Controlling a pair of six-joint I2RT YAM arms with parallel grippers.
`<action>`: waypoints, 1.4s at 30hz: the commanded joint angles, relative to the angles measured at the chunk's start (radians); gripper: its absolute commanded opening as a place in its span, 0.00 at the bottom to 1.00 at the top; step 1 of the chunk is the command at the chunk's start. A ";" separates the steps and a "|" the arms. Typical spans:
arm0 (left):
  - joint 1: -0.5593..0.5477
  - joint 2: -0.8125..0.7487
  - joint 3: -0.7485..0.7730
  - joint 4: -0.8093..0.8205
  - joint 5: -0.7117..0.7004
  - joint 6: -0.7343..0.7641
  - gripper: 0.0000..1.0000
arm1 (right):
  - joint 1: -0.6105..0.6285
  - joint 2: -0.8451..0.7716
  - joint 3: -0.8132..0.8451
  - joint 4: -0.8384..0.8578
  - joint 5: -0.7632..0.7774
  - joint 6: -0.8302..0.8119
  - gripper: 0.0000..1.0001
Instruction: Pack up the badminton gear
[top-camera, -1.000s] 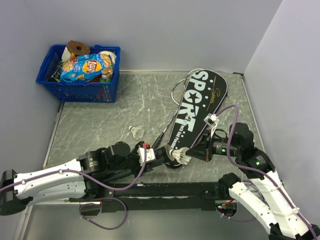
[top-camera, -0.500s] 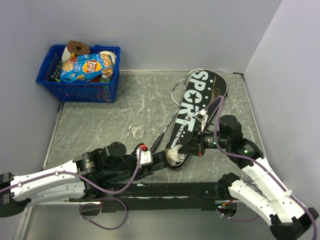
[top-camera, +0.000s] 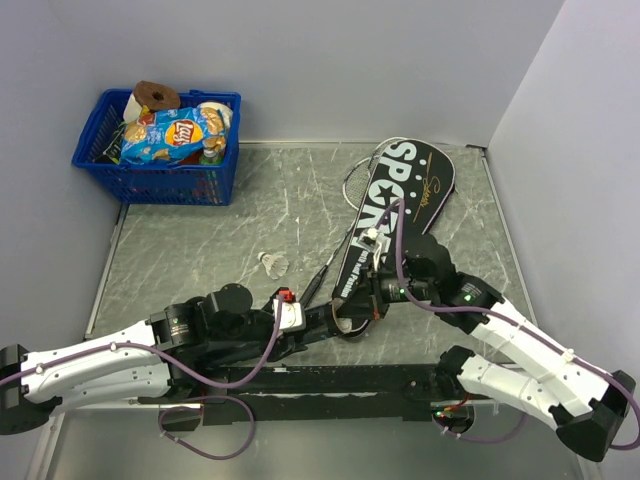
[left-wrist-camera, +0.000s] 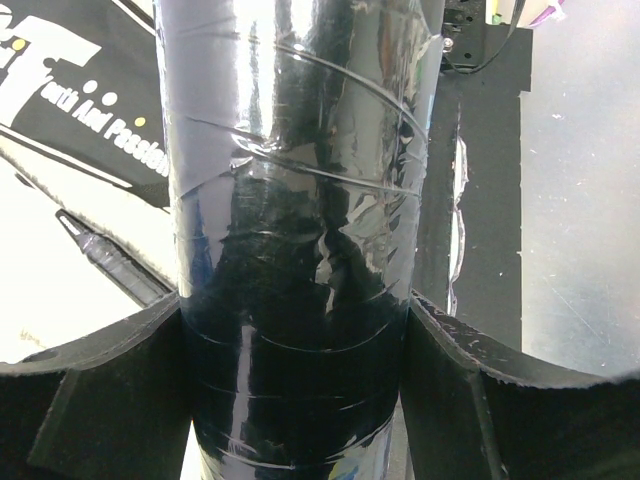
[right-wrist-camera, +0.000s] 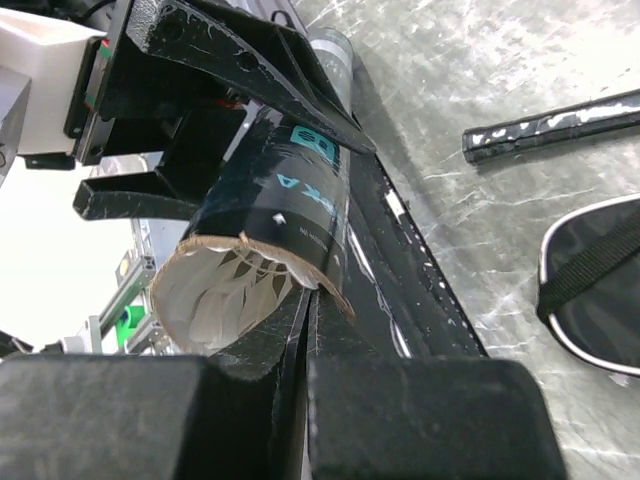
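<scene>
The left gripper (left-wrist-camera: 295, 310) stands wide but full, clamped round the dark tube (left-wrist-camera: 300, 150), whose open mouth faces the right gripper (right-wrist-camera: 305, 325). That gripper is fully shut and holds a shuttlecock by its feather edge. Its tips sit right at the mouth and seem to touch the rim below the shuttlecock (right-wrist-camera: 225, 290) inside. An off-centre push could crush the feathers, buckle the rim or slide the tube back through the left gripper. A second shuttlecock (top-camera: 272, 263) lies on the counter (top-camera: 200, 250) ahead of the left gripper, and the bag (top-camera: 400, 200) lies beyond the right one.
</scene>
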 joint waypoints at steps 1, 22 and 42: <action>0.001 -0.019 0.011 0.084 0.030 0.004 0.01 | 0.076 0.050 0.045 0.082 0.126 0.047 0.00; 0.001 -0.042 0.011 0.084 0.006 -0.005 0.01 | 0.167 0.042 0.120 -0.026 0.308 0.024 0.53; 0.001 -0.054 0.017 0.077 -0.042 -0.014 0.01 | -0.190 0.142 0.362 -0.147 0.413 -0.119 0.60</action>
